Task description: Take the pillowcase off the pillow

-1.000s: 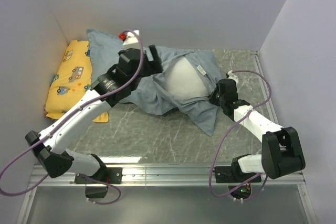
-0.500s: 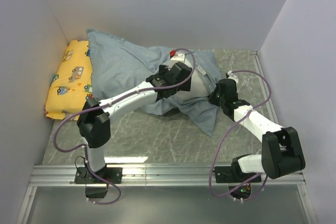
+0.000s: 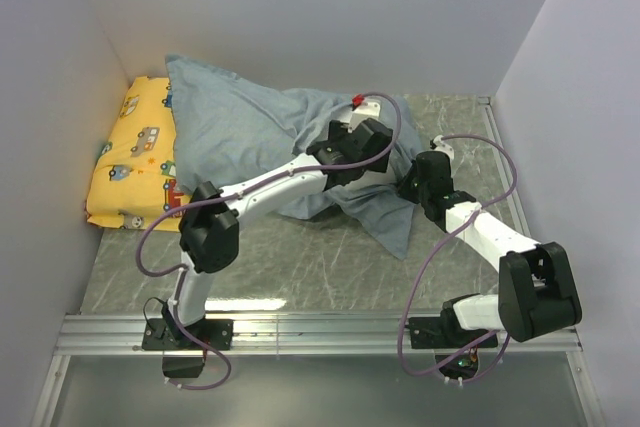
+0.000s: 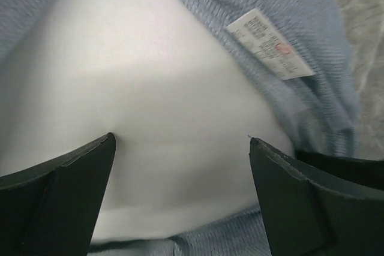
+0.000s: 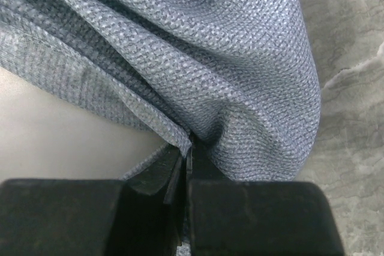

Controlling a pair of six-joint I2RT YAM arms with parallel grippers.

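Left wrist view: the left jaws stand wide apart and empty, poised close over the bare white pillow [image 4: 162,82] where it bulges from the mouth of the pillowcase [image 4: 312,10]. A care label [image 4: 270,43] is sewn by the hem there. The pillow looks plump, light and yielding. Its smooth skin could slip out of a shallow nip, so a deep pinch on this exposed bulge seems the best hold.

Right wrist view: the right jaws are clamped together on a fold at the pillowcase's edge, with the pillow just beside them. The woven cloth is thin and limp. It should peel back under a pull, though it may bunch.

Top view: the pillowcase sprawls from the back-left corner, touching a yellow cartoon-vehicle cushion [image 3: 135,157], towards the middle. The left arm [image 3: 270,182] reaches across it and the right arm [image 3: 480,232] comes in from the right. The marbled grey worktop [image 3: 300,257] looks smooth and should drag little. White walls [image 3: 330,17] box in three sides, so the freest pull is probably towards the near edge.
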